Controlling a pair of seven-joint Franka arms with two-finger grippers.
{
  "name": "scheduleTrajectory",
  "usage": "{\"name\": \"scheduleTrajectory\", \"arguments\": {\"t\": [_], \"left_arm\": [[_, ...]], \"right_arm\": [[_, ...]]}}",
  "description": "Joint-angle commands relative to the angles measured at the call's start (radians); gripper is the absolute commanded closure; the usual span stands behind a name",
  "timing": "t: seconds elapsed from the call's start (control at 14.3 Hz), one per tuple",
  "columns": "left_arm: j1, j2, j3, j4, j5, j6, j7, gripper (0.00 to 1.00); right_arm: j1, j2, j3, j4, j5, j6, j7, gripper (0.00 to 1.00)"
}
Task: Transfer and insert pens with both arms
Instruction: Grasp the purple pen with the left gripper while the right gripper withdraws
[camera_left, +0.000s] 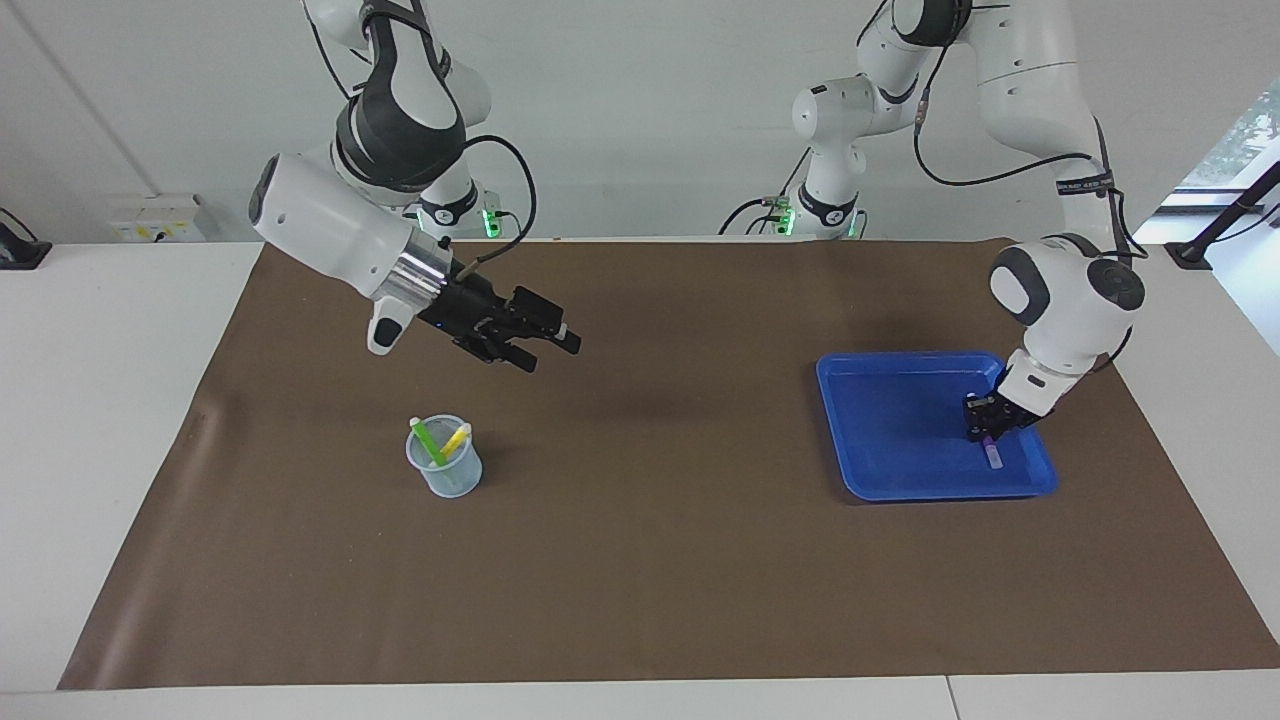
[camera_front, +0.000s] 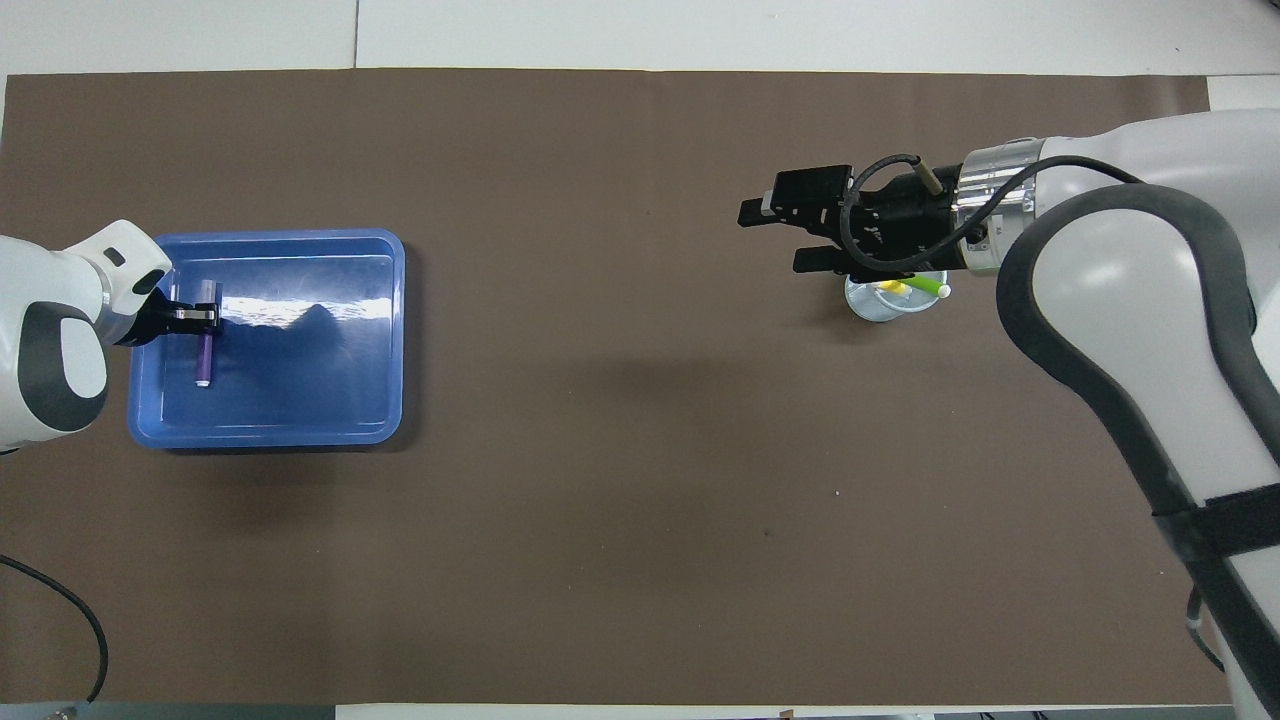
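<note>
The purple pen (camera_left: 993, 454) lies in the blue tray (camera_left: 900, 480) at the left arm's end of the table. My left gripper (camera_left: 988, 432) is down in the tray, its fingers closing around the pen's middle; the overhead view shows the gripper (camera_front: 203, 316) across the pen (camera_front: 204, 360). The green pen (camera_left: 428, 442) and yellow pen (camera_left: 455, 440) stand leaning in a clear cup (camera_left: 445, 470) at the right arm's end. My right gripper (camera_left: 548, 352) is open and empty, up in the air over the mat beside the cup (camera_front: 872, 305).
A brown mat (camera_left: 650, 560) covers the table. The tray (camera_front: 300, 420) holds only the purple pen. White table edges border the mat.
</note>
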Motion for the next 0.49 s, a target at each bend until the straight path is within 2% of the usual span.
{"name": "scheduleTrajectory", "arguments": {"t": [0.0, 0.21, 0.42], "left_arm": [[-0.027, -0.047, -0.004, 0.001, 0.021, -0.081, -0.08, 1.0], [-0.062, -0.105, -0.008, 0.032, 0.015, -0.193, -0.196, 1.0], [-0.148, -0.139, -0.008, 0.091, 0.011, -0.308, -0.4, 1.0]], "right_arm": [[0.054, -0.017, 0.001, -0.033, 0.038, 0.076, 0.056, 0.0], [0.087, -0.02, 0.001, -0.05, 0.038, 0.115, 0.087, 0.0], [0.125, -0.02, 0.001, -0.056, 0.043, 0.167, 0.122, 0.0]]}}
